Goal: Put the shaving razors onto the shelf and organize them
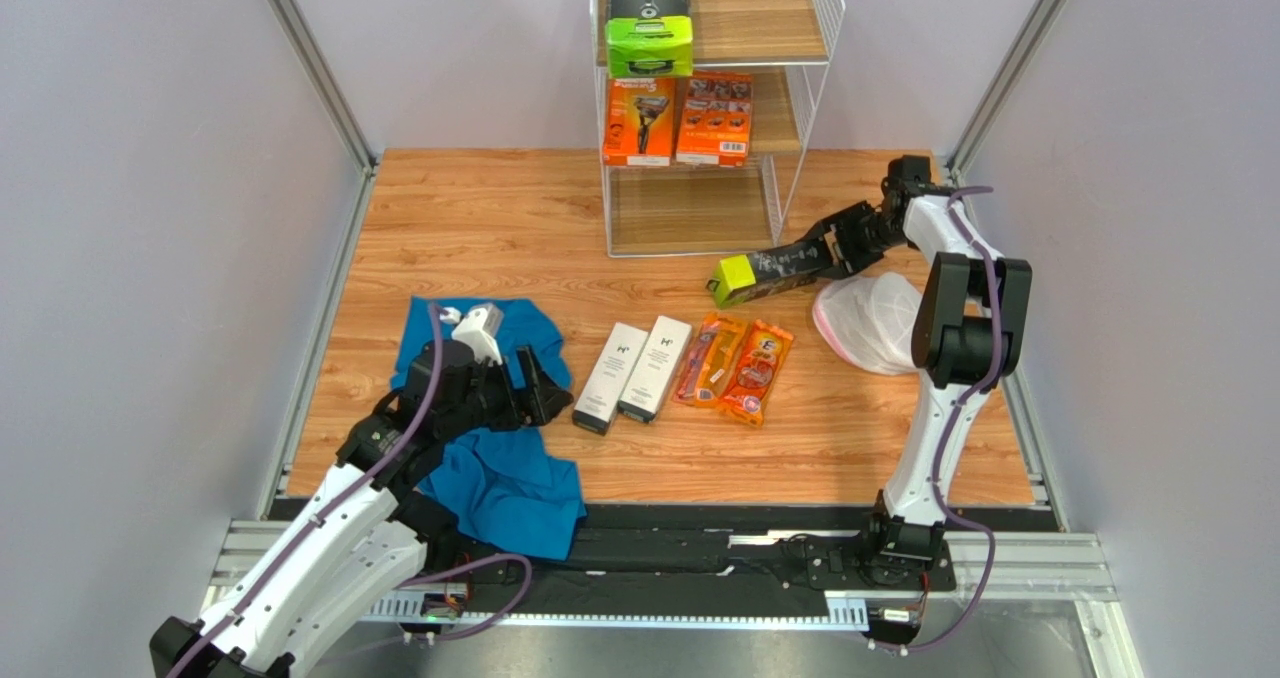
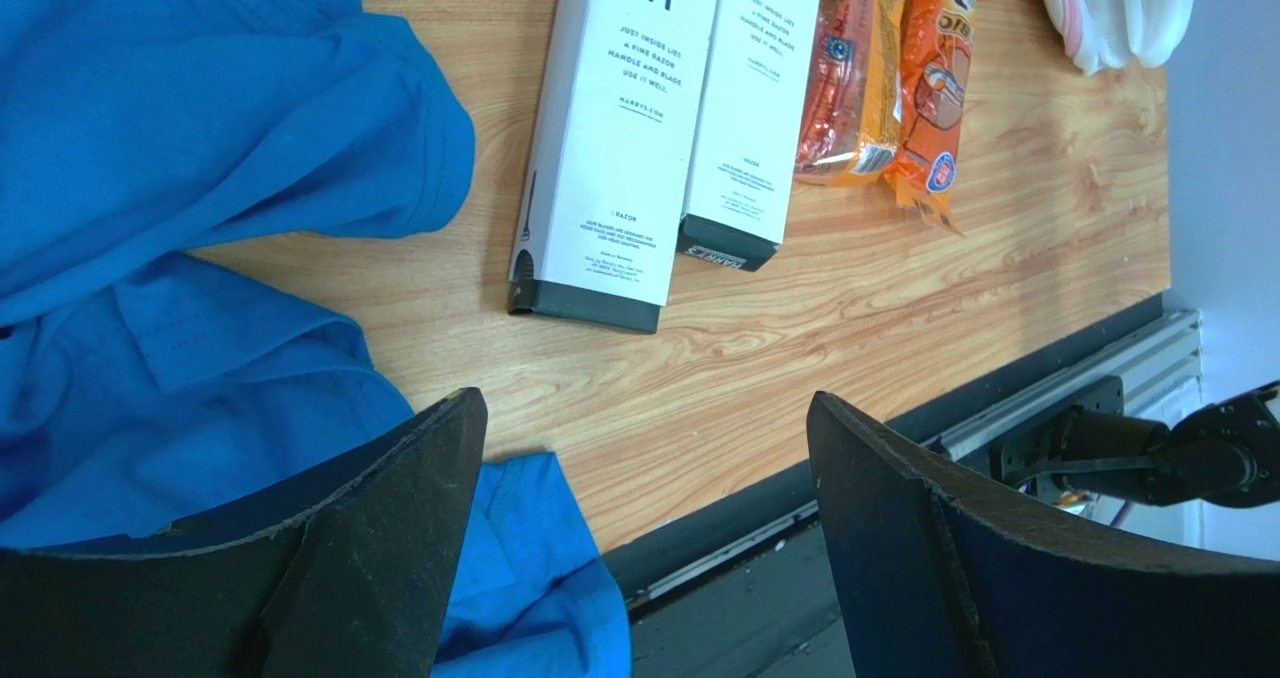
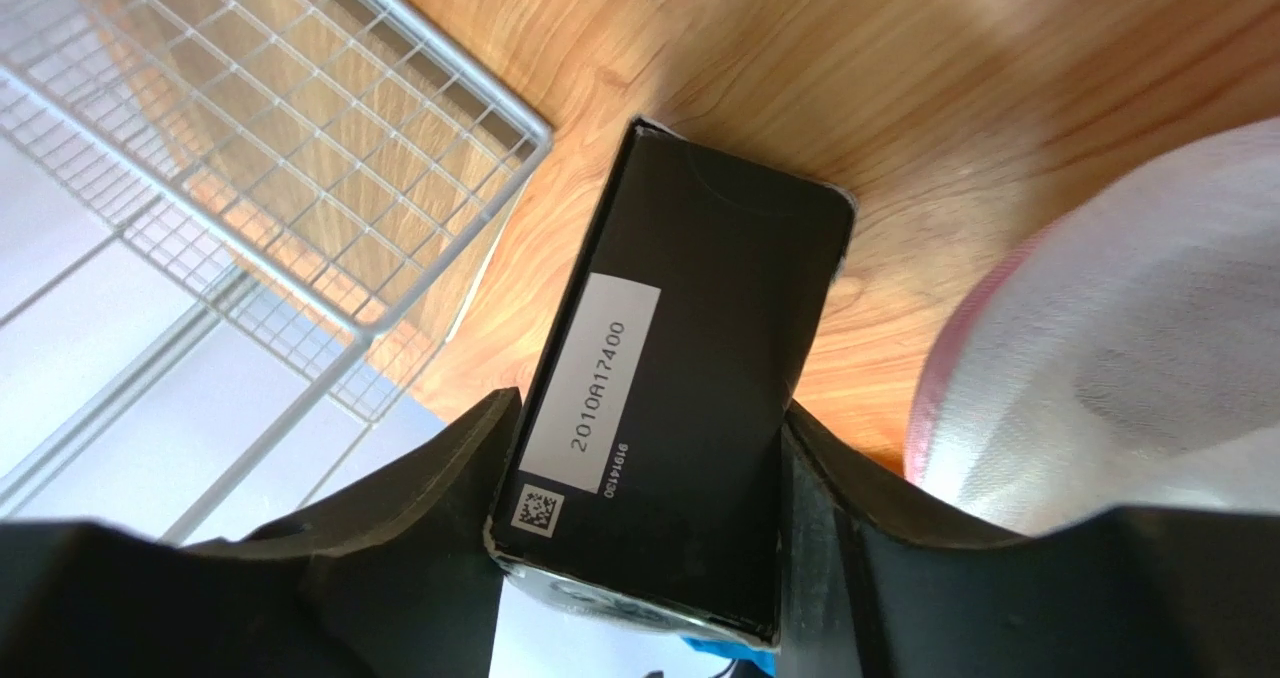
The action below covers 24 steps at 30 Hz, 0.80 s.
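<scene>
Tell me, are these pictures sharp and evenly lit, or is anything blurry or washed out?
Top external view: even, soft light, faint shadows, everything sharp, though the shelf looks wider at its top. Left wrist view: white boxes crisp, left gripper dark and soft-edged. Right wrist view: black box label readable, mesh item soft and pale.

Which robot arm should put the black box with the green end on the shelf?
The right arm: the right gripper clamps the black box beside the shelf; the left gripper hangs open by the blue cloth, farther away.
</scene>
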Available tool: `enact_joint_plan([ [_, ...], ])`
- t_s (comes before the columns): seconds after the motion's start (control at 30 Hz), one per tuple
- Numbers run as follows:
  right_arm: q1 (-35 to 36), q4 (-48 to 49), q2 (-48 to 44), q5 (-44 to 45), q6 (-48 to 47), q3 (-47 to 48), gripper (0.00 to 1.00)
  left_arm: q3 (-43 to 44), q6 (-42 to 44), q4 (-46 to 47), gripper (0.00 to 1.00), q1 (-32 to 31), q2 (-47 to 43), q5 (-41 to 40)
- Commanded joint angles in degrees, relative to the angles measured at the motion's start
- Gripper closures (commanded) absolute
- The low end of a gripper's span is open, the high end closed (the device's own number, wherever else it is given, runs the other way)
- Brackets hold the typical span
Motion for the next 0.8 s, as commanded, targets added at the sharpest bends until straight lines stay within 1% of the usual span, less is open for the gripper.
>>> enact_joint_plan([
  [0.0,0.35,3.73,0.6,-2.84,-0.75,-2.04,0.6,-0.31,0.73,0.06,0.13,-0.03,-0.88,-0.51],
  [0.1,0.35,4.25,-0.63,-3.37,-2.07,-4.32,0.65,-0.58,0.64,-0.21,0.13,-0.03,-1.4,-0.43],
  [0.13,0.35,4.34,-1.59,-3.54,-2.59,-5.03,0.72,-0.66,0.55,-0.12,0.13,-0.03,-1.58,-0.51],
  [0.17,0.35,4.52,-2.39,-3.63,-3.03,-6.95,0.76,-0.67,0.46,-0.29,0.13,-0.03,-1.67,-0.51],
  [0.23,0.17,5.13,-4.75,-4.07,-4.18,-9.06,0.81,-0.75,0.37,-0.21,0.13,-0.03,-2.02,-0.34],
  [0.33,-0.01,6.1,-7.83,-4.69,-5.76,-12.93,0.84,-0.58,0.29,-0.21,0.13,-0.03,-2.37,0.01],
  [0.43,-0.01,7.07,-12.93,-4.95,-7.43,-15.84,0.85,-0.14,0.11,0.14,0.12,-0.03,-2.46,0.8],
  [0.5,-0.01,9.69,-17.15,-6.09,-8.22,-17.68,0.86,0.12,-1.64,0.93,0.12,-0.03,-2.54,1.77],
  [0.63,-0.09,10.14,-22.42,-8.81,-12.69,-17.6,0.89,1.44,-4.55,4.53,0.12,-0.03,-1.76,5.28],
  [0.73,-0.01,13.21,-26.99,-14.34,-14.02,-19.43,0.92,4.16,-4.81,4.72,0.12,-0.03,-0.7,6.78],
  [0.77,-0.01,13.74,-27.79,-17.58,-14.37,-19.71,0.92,4.86,-4.12,4.72,0.12,-0.03,-0.27,7.56],
])
